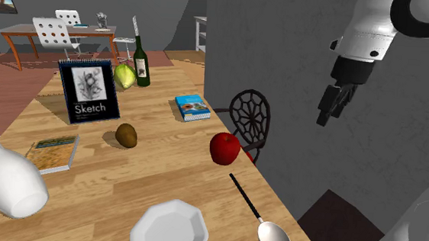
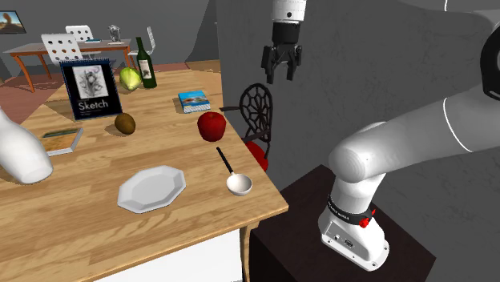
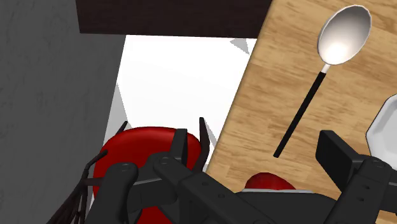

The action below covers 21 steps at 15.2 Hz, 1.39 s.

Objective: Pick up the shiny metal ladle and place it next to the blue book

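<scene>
The ladle [image 1: 255, 212] has a shiny metal bowl and a thin black handle. It lies flat near the wooden table's edge [image 2: 264, 210], bowl toward the stand, in the second exterior view [image 2: 232, 175] and the wrist view [image 3: 318, 76]. The blue book [image 1: 192, 107] [image 2: 194, 100] lies further along the same edge, beyond a red apple [image 1: 224, 148]. My gripper [image 1: 328, 111] [image 2: 280, 70] [image 3: 257, 149] hangs open and empty, high in the air off the table's side, above a chair. The ladle is well ahead of the fingertips, untouched.
A black wire-back chair with a red seat [image 3: 143, 143] stands against the table beneath the hand. A white plate [image 2: 152, 188] lies beside the ladle. A white jug [image 1: 3, 175], kiwi [image 1: 126, 135], sketch pad [image 1: 89, 91] and wine bottle [image 1: 141, 62] stand further off. A grey wall [image 1: 301, 60] rises behind.
</scene>
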Each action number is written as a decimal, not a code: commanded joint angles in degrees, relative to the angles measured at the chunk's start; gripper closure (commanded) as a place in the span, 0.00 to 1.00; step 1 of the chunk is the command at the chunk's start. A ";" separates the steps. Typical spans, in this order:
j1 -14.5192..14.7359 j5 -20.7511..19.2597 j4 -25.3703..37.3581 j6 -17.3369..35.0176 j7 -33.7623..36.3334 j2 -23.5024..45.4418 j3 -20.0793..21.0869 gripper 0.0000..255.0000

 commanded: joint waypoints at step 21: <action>2.01 16.88 -24.53 41.81 28.36 7.01 27.45 0.00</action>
